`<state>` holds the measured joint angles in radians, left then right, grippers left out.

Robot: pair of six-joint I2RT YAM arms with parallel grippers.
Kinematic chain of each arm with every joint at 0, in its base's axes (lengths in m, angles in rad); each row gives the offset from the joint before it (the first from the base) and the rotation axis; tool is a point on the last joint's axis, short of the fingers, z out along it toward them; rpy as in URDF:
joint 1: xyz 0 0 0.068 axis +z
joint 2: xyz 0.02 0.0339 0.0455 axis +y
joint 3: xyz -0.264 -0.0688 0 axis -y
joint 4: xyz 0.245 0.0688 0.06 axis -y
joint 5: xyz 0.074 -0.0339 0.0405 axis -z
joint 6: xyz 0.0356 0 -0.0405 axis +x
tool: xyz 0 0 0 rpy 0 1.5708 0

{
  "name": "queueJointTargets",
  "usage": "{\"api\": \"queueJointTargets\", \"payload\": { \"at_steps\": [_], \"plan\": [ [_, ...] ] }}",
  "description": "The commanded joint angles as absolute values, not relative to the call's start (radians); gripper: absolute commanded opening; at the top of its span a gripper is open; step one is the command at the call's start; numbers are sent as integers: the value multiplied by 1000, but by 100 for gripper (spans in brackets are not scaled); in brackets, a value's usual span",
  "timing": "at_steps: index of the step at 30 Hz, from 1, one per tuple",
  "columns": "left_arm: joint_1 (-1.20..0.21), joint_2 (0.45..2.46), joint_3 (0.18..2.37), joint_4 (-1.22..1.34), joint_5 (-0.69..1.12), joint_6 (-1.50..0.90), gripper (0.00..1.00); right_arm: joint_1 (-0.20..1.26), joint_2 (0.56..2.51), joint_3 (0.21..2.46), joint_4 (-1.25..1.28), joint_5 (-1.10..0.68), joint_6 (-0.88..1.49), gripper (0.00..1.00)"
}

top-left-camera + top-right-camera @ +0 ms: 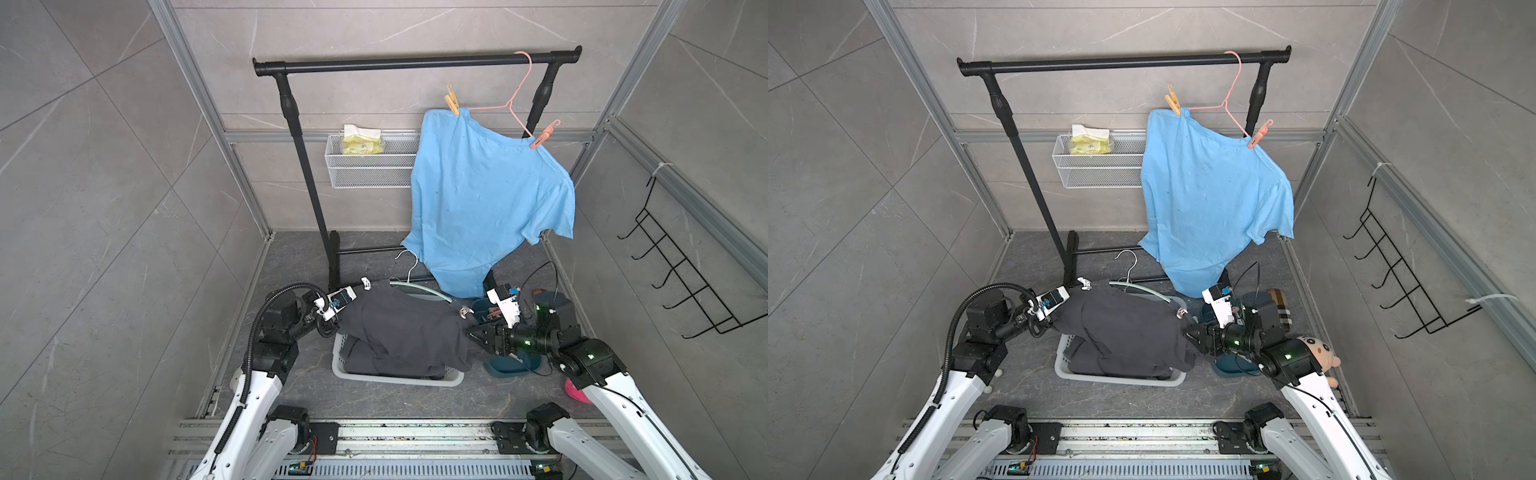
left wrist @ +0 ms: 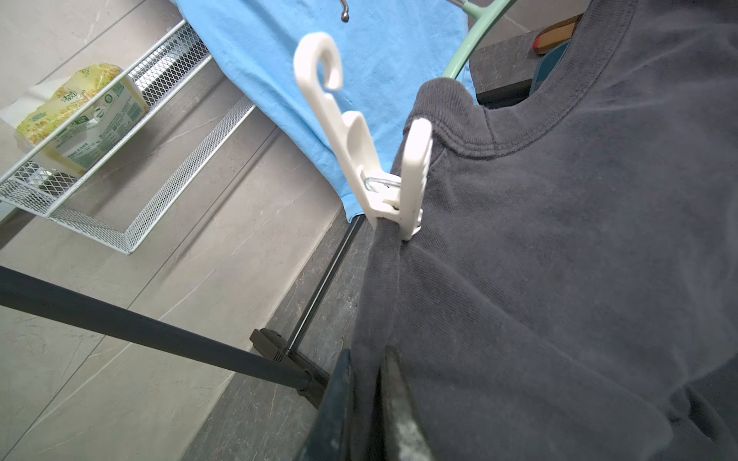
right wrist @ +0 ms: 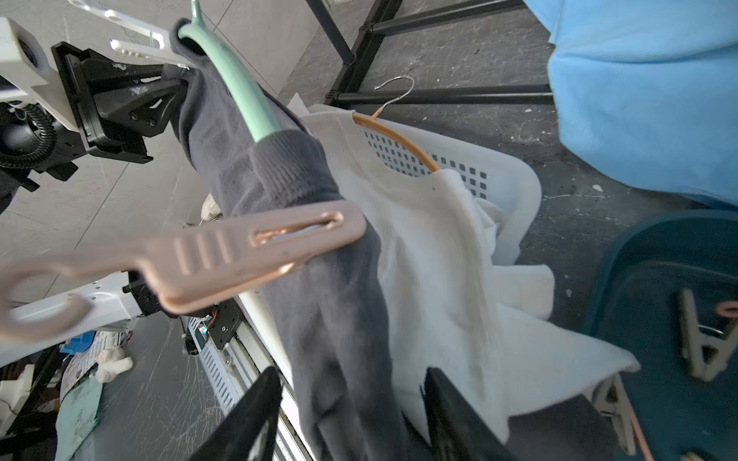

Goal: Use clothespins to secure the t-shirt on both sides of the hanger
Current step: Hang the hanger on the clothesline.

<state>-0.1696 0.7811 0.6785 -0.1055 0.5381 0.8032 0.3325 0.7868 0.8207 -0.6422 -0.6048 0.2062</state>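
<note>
Your dark t-shirt [image 1: 399, 328] hangs on the green hanger [image 3: 235, 88], held up over the basket [image 1: 415, 380]. Both sides look pinned. A white clothespin [image 2: 383, 171] bites one shoulder just ahead of your left pincer [image 2: 369, 355], which is clenched on a fold of the shirt. A pink clothespin [image 3: 223, 255] grips the other shoulder just ahead of your right pincer [image 3: 351, 373], whose jaws stand apart, released, with cloth hanging between them. I judge the pinning done. What's left is checking that each clip caught the hanger, which I cannot tell.
</note>
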Motion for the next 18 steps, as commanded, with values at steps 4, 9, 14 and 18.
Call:
{"api": "queueJointTargets", "payload": {
  "at_steps": [4,9,14,18],
  "plan": [
    [-172,747,714,27,615,724,0,331,848,818,-568,-703,199,49],
    [-172,744,718,46,613,708,0,331,837,818,-533,-770,204,38],
    [-172,745,722,50,578,696,0,329,801,827,-534,-794,199,14],
    [-172,734,725,64,576,676,9,330,798,866,-559,-803,185,0]
  ]
}}
